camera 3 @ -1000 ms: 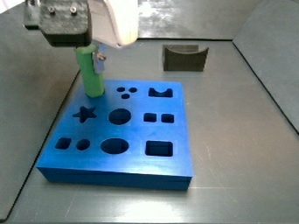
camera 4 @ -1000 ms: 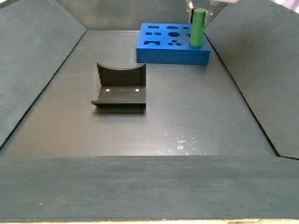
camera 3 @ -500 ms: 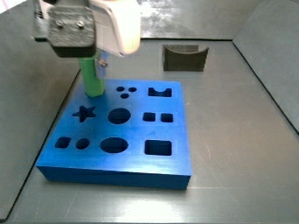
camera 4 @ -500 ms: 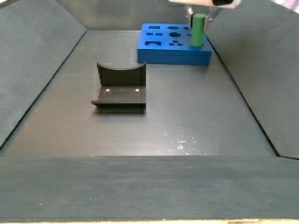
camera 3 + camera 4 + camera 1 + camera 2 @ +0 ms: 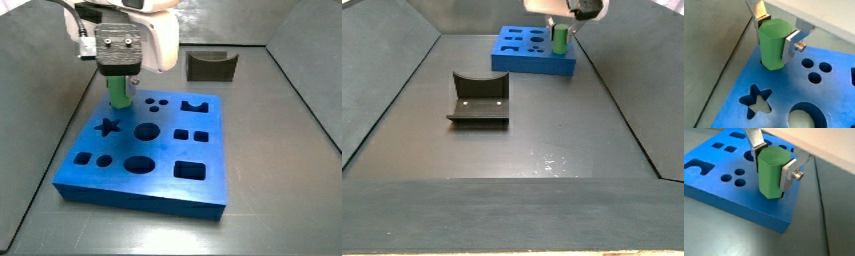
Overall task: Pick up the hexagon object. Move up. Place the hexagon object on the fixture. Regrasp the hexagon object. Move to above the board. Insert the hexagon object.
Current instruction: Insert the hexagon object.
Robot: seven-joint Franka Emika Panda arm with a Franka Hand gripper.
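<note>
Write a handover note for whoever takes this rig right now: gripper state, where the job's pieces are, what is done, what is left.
Gripper: shut on the hexagon object, held upright between the fingers, at a corner of the board.
Hexagon object: lower end down in a hole in the board, near the edge; in a side view it looks partly sunk into the board.
Fixture: standing on the floor apart from the board, nothing on it.
Done: pick, regrasp, move to the board.
Left: finish the insertion, then release.
</note>
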